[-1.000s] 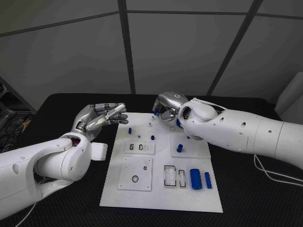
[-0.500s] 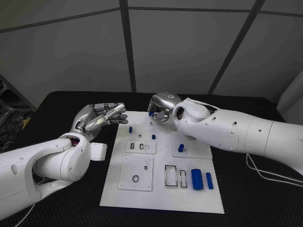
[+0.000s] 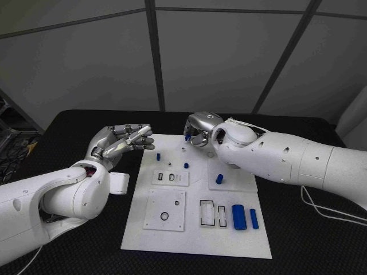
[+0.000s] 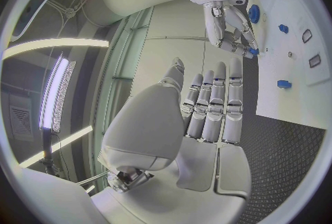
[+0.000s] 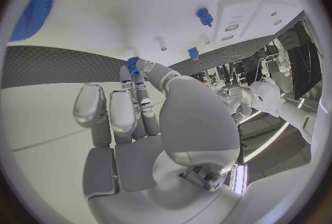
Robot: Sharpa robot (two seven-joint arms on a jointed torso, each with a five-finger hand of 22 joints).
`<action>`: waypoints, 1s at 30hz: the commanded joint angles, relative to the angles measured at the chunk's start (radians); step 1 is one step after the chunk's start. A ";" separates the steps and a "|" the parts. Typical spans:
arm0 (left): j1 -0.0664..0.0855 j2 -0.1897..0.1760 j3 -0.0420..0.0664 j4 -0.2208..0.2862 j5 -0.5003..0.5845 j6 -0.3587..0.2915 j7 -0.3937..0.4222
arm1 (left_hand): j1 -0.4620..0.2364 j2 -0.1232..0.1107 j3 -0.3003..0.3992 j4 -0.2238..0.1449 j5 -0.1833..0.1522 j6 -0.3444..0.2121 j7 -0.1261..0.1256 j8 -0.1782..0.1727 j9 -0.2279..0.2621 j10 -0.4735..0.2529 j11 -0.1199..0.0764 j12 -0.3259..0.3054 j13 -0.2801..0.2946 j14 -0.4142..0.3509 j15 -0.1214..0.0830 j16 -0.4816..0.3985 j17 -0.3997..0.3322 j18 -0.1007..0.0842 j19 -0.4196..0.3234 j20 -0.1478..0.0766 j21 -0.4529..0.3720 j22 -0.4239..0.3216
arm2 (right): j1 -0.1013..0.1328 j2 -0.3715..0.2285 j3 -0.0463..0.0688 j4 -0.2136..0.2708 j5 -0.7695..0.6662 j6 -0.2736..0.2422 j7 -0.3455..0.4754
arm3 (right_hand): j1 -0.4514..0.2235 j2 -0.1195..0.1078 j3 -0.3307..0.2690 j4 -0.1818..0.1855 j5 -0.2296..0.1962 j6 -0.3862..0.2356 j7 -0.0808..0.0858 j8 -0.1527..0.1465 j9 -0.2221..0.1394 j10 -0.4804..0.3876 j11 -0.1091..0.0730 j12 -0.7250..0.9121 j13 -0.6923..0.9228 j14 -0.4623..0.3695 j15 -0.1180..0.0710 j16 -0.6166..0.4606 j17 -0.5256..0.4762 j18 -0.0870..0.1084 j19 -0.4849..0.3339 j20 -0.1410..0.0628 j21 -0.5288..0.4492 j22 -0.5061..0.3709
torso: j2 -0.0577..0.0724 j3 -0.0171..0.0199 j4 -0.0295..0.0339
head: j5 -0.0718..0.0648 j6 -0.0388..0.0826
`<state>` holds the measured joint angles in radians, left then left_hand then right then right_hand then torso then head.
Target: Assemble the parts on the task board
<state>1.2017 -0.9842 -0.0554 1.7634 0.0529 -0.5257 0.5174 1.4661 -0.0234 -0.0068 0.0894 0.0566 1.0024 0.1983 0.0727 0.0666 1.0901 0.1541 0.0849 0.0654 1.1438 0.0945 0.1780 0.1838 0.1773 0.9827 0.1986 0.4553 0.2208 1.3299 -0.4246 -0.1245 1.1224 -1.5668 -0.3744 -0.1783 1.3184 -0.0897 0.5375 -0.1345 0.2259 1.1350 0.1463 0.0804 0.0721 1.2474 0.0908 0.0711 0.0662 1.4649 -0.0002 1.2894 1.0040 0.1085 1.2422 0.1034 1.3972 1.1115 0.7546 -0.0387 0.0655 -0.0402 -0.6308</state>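
Note:
The white task board lies in the middle of the black table. My right hand hovers over the board's far edge and pinches a small blue toothed part at its fingertips; the same small blue part appears in the right wrist view. My left hand hangs just off the board's far left corner, holding nothing, its fingers side by side and the thumb apart. Small blue pegs stand on the board. Two blue cylinders lie near its right edge.
A black ring lies on a square plate at the board's near left. Rectangular slots sit beside the cylinders. A large blue gear rests on the board. Black table surrounds the board.
My right hand, with the blue part in it, has shifted slightly leftward over the board's far edge. The left hand has stayed where it was.

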 commanded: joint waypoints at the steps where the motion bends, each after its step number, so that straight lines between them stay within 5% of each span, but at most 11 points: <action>1: 0.002 -0.001 0.001 0.001 -0.004 0.009 0.001 | -0.010 0.003 -0.001 -0.004 -0.004 -0.001 0.009 -0.003 -0.002 -0.008 -0.001 -0.003 -0.001 0.002 0.004 -0.004 0.001 0.003 0.008 0.000 0.007 0.001 | 0.003 -0.002 0.000 0.005 -0.029 0.006 -0.029 | -0.001 -0.008 0.002 0.003 0.006 0.000 0.003 -0.002 0.001 0.017 -0.015 -0.003 0.001 0.024 -0.005 0.006 0.001 -0.015 0.007 0.002 0.003 0.001 | 0.001 0.0001 -0.0003 | 0.000 -0.001; 30: 0.002 0.002 0.001 -0.006 -0.003 0.007 0.000 | -0.011 0.003 -0.002 -0.005 -0.004 -0.002 0.009 -0.004 -0.002 -0.009 0.000 -0.005 -0.001 0.002 0.005 -0.005 0.002 0.003 0.008 0.000 0.007 0.002 | 0.003 0.011 0.000 0.005 -0.018 0.044 -0.015 | -0.006 -0.013 0.001 0.007 0.005 0.002 0.003 -0.002 0.001 0.018 -0.015 -0.004 0.001 0.024 -0.004 0.007 -0.001 -0.014 0.005 0.002 0.003 0.000 | 0.003 -0.0008 -0.0001 | 0.000 -0.009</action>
<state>1.2019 -0.9827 -0.0555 1.7578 0.0530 -0.5258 0.5167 1.4621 -0.0195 -0.0067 0.0894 0.0566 0.9986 0.2020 0.0728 0.0667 1.0902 0.1540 0.0850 0.0654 1.1437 0.0945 0.1780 0.1848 0.1772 0.9827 0.1986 0.4592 0.2214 1.3333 -0.4125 -0.1232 1.1263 -1.5849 -0.3551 -0.1949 1.3064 -0.1016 0.5374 -0.1318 0.2283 1.1344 0.1460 0.0799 0.0724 1.2598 0.0784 0.0636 0.0666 1.4649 -0.0002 1.2943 1.0036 0.1085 1.2422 0.1033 1.3971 1.1113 0.7584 -0.0396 0.0655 -0.0379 -0.6392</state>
